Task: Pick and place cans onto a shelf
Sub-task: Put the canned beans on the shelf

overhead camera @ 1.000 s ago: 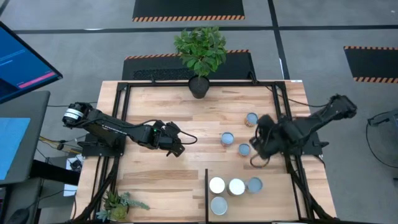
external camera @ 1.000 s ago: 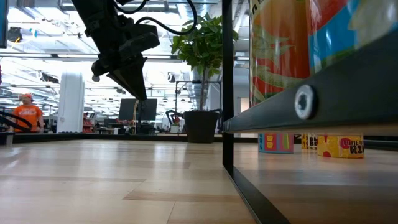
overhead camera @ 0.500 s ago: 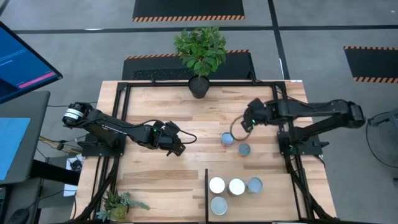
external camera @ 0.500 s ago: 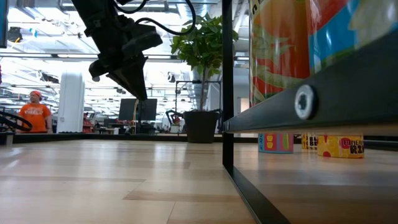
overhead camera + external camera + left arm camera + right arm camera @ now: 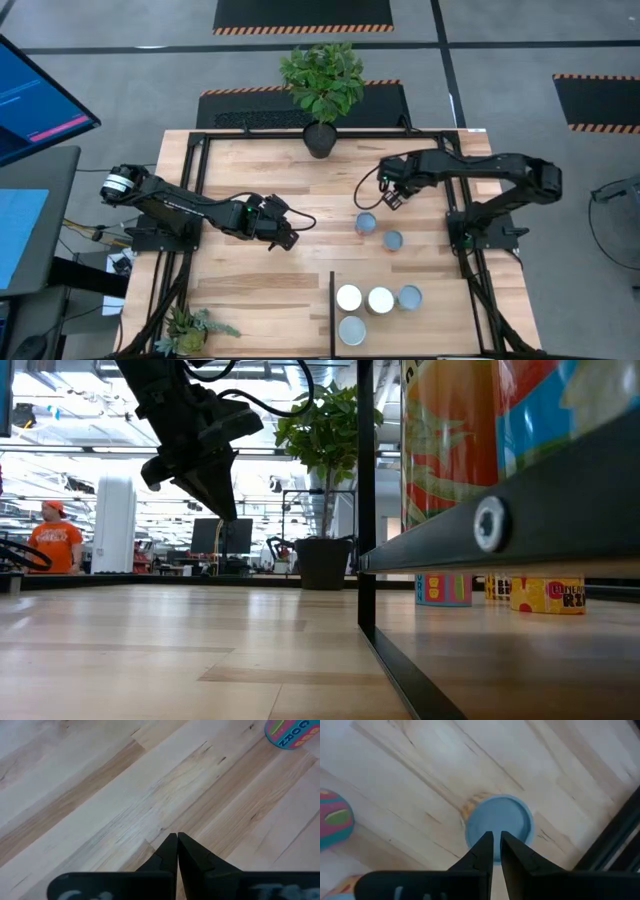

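Observation:
Two cans stand upright on the tabletop right of centre. A third, pale-blue-topped can stands under my right gripper, which hovers above it with fingers slightly open; the gripper hides this can in the high view. The shelf is at the near right and carries several cans. My left gripper is shut and empty above the table's middle left.
A potted plant stands at the far edge, a small plant at the near left corner. Black frame bars run along the table's sides. A person in orange stands far behind the table.
My right gripper has swung from near the table's right side toward the far edge and left, and now hangs over the farthest loose can. My left gripper has kept still. No can has moved.

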Action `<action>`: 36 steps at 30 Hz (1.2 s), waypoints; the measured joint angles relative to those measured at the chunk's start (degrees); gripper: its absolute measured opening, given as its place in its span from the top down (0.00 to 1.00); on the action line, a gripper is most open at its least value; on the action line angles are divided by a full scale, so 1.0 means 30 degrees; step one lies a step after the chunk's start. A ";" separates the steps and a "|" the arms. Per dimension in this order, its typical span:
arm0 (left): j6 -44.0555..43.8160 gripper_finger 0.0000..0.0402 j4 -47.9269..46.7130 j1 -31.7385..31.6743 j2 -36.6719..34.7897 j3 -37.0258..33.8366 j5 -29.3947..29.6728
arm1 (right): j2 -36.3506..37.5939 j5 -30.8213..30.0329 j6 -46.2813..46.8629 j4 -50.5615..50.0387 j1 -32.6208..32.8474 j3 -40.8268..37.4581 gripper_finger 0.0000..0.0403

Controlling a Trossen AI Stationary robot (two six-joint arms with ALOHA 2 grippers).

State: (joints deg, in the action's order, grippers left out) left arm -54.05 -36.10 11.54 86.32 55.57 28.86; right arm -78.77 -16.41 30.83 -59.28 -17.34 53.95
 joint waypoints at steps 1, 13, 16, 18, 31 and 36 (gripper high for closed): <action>0.0071 1.00 0.0000 -0.0003 0.0000 0.0000 0.0000 | -0.0247 0.0003 -0.0072 0.0012 0.0000 0.0000 0.86; 0.0214 1.00 -0.0136 -0.0005 0.0000 0.0000 0.0000 | 0.0561 -0.0912 -0.1008 0.1000 0.1564 0.0014 0.86; 0.0214 1.00 -0.0136 -0.0002 0.0000 0.0000 0.0000 | 0.1116 -0.0522 -0.0961 0.0200 0.1875 0.0022 0.85; 0.0225 1.00 -0.0134 -0.0005 0.0000 0.0000 0.0005 | 0.1318 -0.0522 -0.0675 -0.0565 0.2042 0.0022 0.83; 0.0352 1.00 -0.0145 -0.0005 0.0000 0.0000 -0.0160 | -0.1657 -0.0575 -0.0264 -0.0450 0.2142 0.0022 0.43; 0.0367 1.00 -0.0146 -0.0005 0.0003 0.0000 -0.0263 | -0.3549 -0.1392 -0.0245 -0.0452 0.2106 0.0015 0.39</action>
State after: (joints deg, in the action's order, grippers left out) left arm -52.95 -36.53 11.53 86.33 55.57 28.07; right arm -89.42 -20.59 30.10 -60.64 -11.03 54.00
